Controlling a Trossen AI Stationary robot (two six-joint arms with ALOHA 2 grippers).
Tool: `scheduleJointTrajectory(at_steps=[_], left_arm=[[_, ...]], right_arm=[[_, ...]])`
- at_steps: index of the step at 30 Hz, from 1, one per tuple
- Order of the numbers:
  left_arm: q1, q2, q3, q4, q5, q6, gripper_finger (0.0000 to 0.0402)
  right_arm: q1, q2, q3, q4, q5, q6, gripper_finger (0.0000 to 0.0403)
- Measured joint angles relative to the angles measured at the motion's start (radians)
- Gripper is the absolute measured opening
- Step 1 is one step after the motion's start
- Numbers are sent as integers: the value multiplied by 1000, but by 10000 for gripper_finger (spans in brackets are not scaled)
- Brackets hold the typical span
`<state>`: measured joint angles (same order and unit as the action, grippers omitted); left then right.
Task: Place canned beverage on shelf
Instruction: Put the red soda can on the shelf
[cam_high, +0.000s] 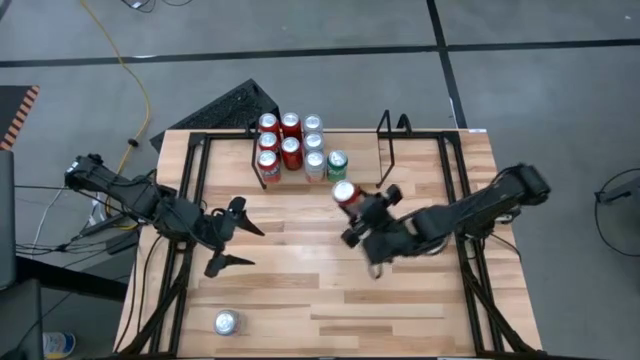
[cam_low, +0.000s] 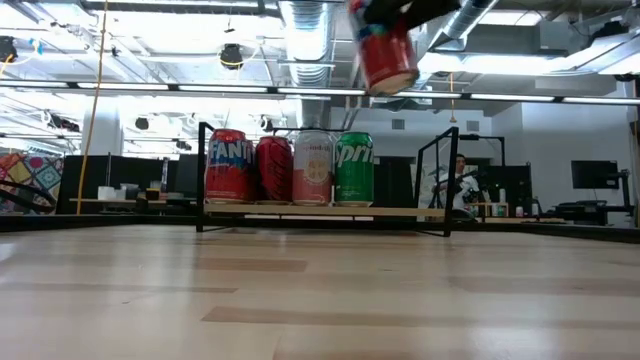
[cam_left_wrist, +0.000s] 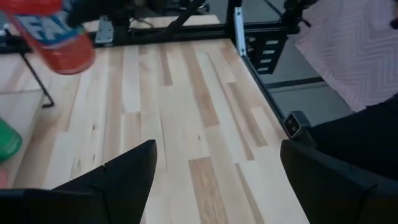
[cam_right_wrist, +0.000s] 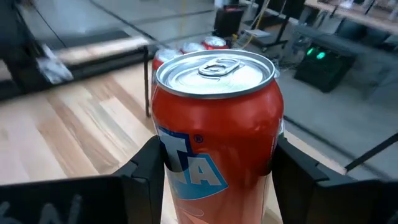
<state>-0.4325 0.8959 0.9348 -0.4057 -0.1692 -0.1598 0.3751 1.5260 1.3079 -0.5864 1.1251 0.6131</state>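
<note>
Nearest the table's front edge, a lone silver-topped can (cam_high: 226, 322) stands by itself on the wooden table (cam_high: 400, 300), well apart from everything else. Farther in, on the left side, the left gripper (cam_high: 237, 236) hovers over bare planks with its two dark fingers (cam_left_wrist: 127, 171) spread wide and nothing between them. Toward the middle, the right gripper (cam_high: 358, 212) is clamped around a red canned beverage (cam_right_wrist: 214, 124), one finger on each side of its body; the can is upright, its silver lid and pull tab facing up, and in the low view it hangs high above the tabletop (cam_low: 385, 50), clear of the cans below. Beyond it, at the far edge, the shelf (cam_high: 390, 150) of thin black rods carries a cluster of red and pale cans (cam_high: 290, 140) on its left part, with a green can (cam_high: 337, 163) at the cluster's right, nearest the held can. Behind the table, a person (cam_low: 460, 185) sits in the room.
</note>
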Motion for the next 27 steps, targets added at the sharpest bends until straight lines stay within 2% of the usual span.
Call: scheduleJointTrajectory(at_steps=[4,9,11,17,23,27], left_arm=[[-1,-11,0,5,-12,29,326],[-1,-12,0,23,-38,64,326],[-1,-12,0,24,-46,66,326],[-1,-12,-1,14,-53,57,326],[-1,-12,-1,4,-80,75,326],[-1,-12,-1,4,-101,77,326]], right_arm=[[-70,-167,-201,286,-51,-128,205],[-245,-266,-425,847,-308,-439,205],[-325,-279,-479,962,-384,-497,205],[-535,-268,-533,978,-441,-531,205],[-704,-218,-527,1052,-681,-494,205],[-782,-119,-533,1132,-762,-494,205]])
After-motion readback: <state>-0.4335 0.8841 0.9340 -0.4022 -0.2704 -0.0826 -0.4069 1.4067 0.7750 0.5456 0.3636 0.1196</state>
